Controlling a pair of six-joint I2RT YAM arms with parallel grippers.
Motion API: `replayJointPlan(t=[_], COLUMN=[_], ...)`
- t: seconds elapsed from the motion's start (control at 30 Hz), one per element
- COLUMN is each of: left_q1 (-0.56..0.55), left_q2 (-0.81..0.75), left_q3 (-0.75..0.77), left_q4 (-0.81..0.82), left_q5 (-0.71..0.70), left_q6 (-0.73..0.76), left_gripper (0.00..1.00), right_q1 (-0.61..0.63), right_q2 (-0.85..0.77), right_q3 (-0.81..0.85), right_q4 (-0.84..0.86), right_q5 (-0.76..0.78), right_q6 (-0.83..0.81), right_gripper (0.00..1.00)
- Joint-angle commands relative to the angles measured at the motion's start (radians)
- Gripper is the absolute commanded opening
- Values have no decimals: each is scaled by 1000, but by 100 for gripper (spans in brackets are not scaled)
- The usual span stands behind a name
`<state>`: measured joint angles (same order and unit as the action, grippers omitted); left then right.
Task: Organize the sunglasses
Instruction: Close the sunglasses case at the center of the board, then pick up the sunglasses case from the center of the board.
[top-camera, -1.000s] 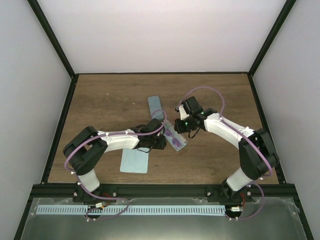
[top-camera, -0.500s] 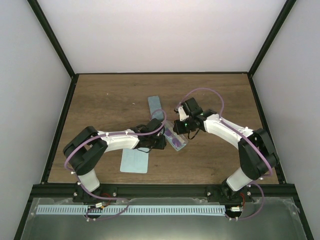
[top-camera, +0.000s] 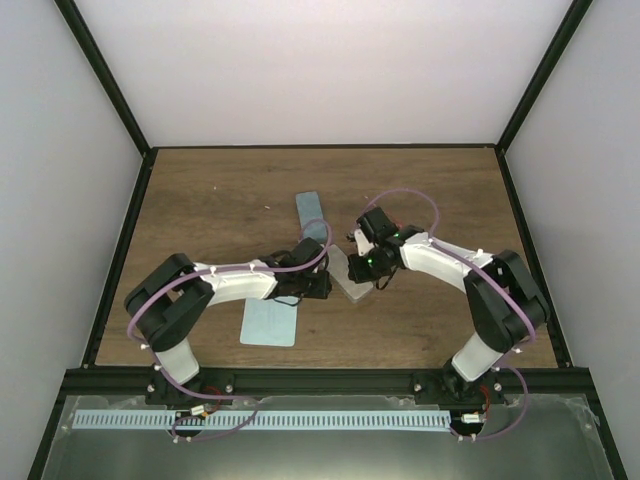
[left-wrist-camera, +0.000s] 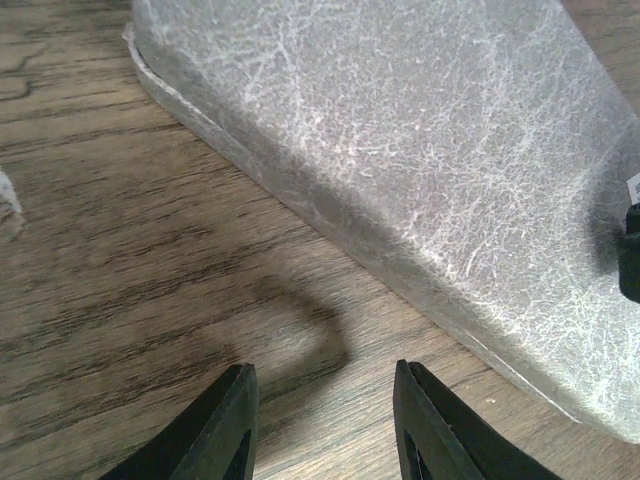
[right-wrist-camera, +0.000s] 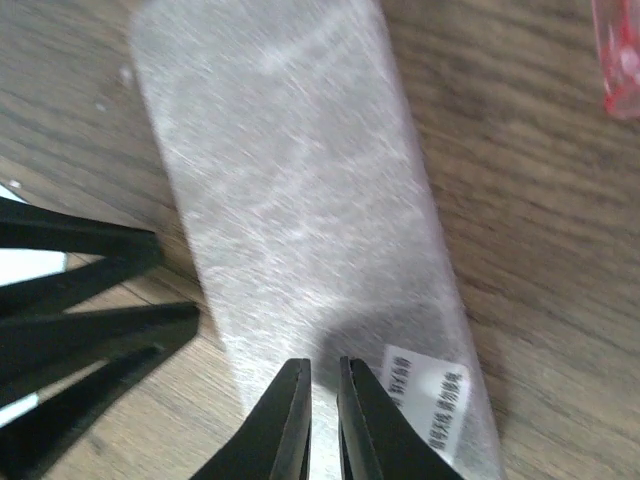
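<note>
A grey oblong case (top-camera: 348, 286) lies closed at mid-table, its lid filling the left wrist view (left-wrist-camera: 420, 170) and the right wrist view (right-wrist-camera: 290, 200). My right gripper (right-wrist-camera: 322, 400) is shut, its tips over the lid beside a white label (right-wrist-camera: 428, 400), with nothing between them. My left gripper (left-wrist-camera: 325, 420) stands open over bare wood just left of the case, and its black fingers (right-wrist-camera: 100, 290) show in the right wrist view. Of the sunglasses only a red translucent bit (right-wrist-camera: 620, 60) shows, at the frame's corner.
A second blue-grey case (top-camera: 312, 212) lies further back, angled. A pale teal cloth (top-camera: 270, 322) lies flat in front of the left arm. The black frame rails (top-camera: 120, 240) border the wooden table on both sides.
The case stood open with purple showing inside; now its grey lid is down. My right gripper has moved left and down onto it. The left arm has barely moved.
</note>
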<state>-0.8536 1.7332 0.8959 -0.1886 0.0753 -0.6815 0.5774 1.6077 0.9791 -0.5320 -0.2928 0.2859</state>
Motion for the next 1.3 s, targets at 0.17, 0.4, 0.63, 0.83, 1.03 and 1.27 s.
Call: replayJointPlan(t=[0.17, 0.4, 0.63, 0.83, 1.03, 1.27], left_q1=[-2, -8, -2, 4, 4, 4], left_q2=[-79, -334, -515, -564, -576, -549], left_q3=[-58, -116, -183, -236, -250, -249], left_q4=[-61, -99, -194, -224, -226, -211], left_q5=[-73, -198, -330, -339, -338, -326], left_q6=[-40, -21, -43, -91, -103, -102], left_gripper=[40, 51, 74, 95, 97, 97], right_q1=[5, 51, 89, 97, 99, 98], right_q2=[-36, -19, 84, 154, 182, 119], right_q3=[33, 80, 150, 171, 171, 155], right_q4=[-55, -62, -61, -49, -36, -62], right_q5=[94, 169, 172, 234, 242, 318], right_q6=[-1, -68, -122, -128, -141, -96], right_gripper=[20, 60, 84, 95, 90, 62])
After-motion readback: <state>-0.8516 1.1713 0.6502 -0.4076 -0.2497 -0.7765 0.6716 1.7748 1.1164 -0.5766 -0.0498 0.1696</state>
